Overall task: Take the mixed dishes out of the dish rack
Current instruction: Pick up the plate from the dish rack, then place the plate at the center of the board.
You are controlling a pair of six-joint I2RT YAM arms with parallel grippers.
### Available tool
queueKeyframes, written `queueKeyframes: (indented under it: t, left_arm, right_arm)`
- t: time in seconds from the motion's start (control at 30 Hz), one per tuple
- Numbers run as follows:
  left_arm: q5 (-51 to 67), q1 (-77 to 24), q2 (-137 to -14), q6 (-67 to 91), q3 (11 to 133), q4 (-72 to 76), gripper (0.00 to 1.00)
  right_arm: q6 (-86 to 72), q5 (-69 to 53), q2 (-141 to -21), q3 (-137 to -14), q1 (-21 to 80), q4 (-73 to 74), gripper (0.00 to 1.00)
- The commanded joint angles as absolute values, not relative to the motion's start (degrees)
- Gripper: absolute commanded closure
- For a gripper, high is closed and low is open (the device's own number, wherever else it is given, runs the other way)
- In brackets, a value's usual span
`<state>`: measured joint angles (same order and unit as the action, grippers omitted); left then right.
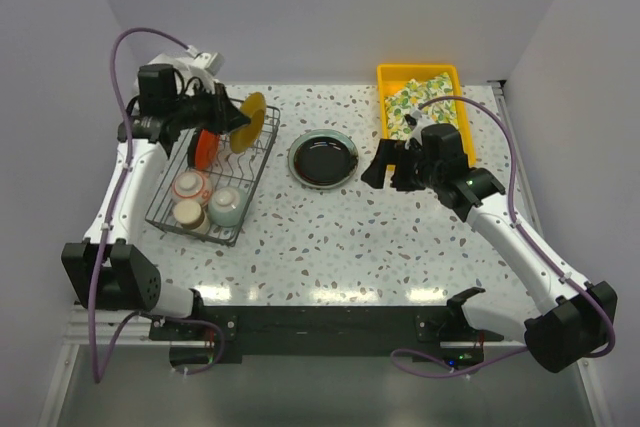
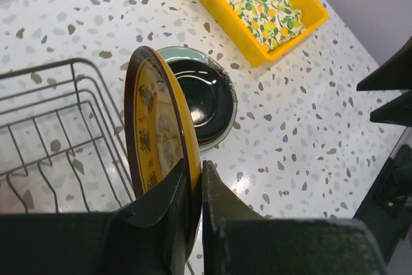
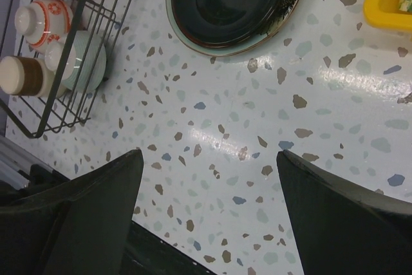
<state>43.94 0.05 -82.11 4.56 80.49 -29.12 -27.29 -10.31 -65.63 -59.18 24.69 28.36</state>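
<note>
In the top view, at upper left, the yellow plate is held on edge by the left gripper at the far corner of the dish rack. 1 orange plate, 1 patterned bowl and 2 cups are seen inside the rack. The right gripper is spread wide beside the stacked plates at centre.

In the left wrist view, the plate's rim is pinched between narrow jaws at bottom centre.

In the right wrist view, nothing is held between the wide jaws, and speckled table is seen below them.

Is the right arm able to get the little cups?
Probably yes. The right gripper is open and empty, only bare table lies between it and the cups in the dish rack, and the left gripper holds the yellow plate farther back.
</note>
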Motion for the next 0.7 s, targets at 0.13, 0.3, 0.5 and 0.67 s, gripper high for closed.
queueKeyframes:
  t: [0.13,0.3,0.5,0.67]
  left_arm:
    - [27.35,-20.09,-74.98,-9.84,78.94,-28.31,1.0]
    - [16.27,-30.83,-72.16,-15.98,71.38,-23.04,1.0]
    - [2.57,-42.0,-71.46,-23.97,66.54,-18.04,1.0]
    - [-6.66,-49.3,-71.36,-29.0,61.27,-13.54,1.0]
  right_arm:
    - [-31.54,-12.83,-65.83,-59.77,24.7,23.38,0.11]
    - [-33.57,-12.22,-65.74,-60.03,24.61,22.85,0.12]
    - [-36.12,-11.69,-65.13,-60.21,24.7,23.47,0.12]
    - [-39.81,-10.02,-65.13,-62.66,24.61,26.18,0.12]
